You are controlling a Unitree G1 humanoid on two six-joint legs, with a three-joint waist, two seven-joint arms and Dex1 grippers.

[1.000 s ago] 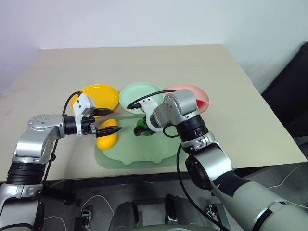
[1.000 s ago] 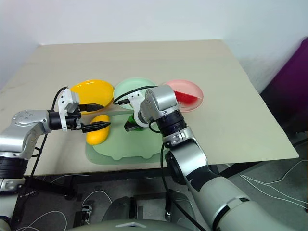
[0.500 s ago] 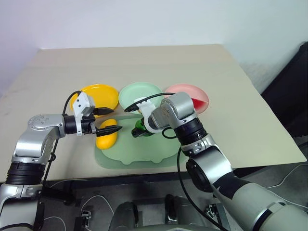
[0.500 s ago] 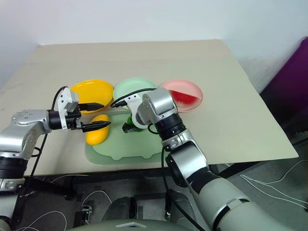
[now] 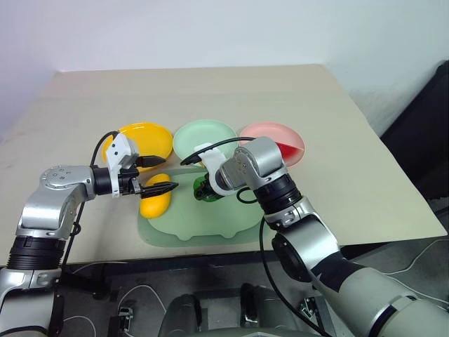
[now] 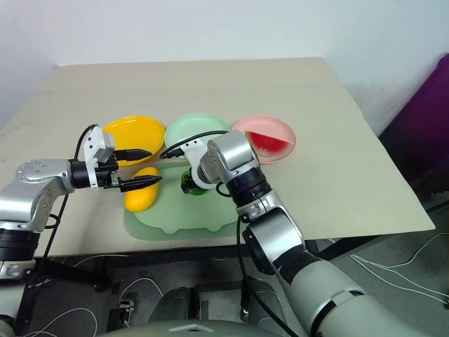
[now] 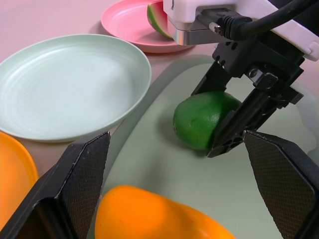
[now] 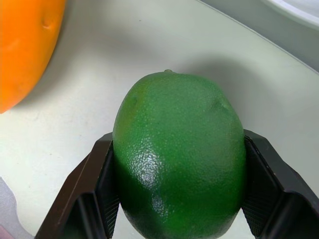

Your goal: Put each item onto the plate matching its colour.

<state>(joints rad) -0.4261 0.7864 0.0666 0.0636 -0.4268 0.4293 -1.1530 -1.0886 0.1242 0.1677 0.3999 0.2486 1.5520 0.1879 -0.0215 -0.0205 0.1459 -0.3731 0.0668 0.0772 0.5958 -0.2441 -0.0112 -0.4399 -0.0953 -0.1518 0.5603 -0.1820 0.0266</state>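
A small round green fruit (image 8: 179, 154) lies on the pale-green mat (image 5: 203, 226), and my right gripper (image 5: 205, 189) is shut on it, one black finger against each side. My left gripper (image 5: 165, 175) stands open just left of it, over the far end of the yellow fruit (image 5: 154, 203), which rests across the mat's left edge. Behind the mat stand three plates in a row: yellow (image 5: 156, 135), mint green (image 5: 205, 139) and pink (image 5: 266, 132). The red watermelon wedge (image 5: 292, 149) lies on the pink plate.
Bare beige tabletop (image 5: 210, 91) stretches behind the plates and to the right of the pink plate. The mat reaches close to the table's front edge. My two grippers are close together over the mat's left half.
My right gripper's fingers have drawn together onto the green fruit, and its wrist has turned slightly. The left arm and the yellow fruit have stayed put.
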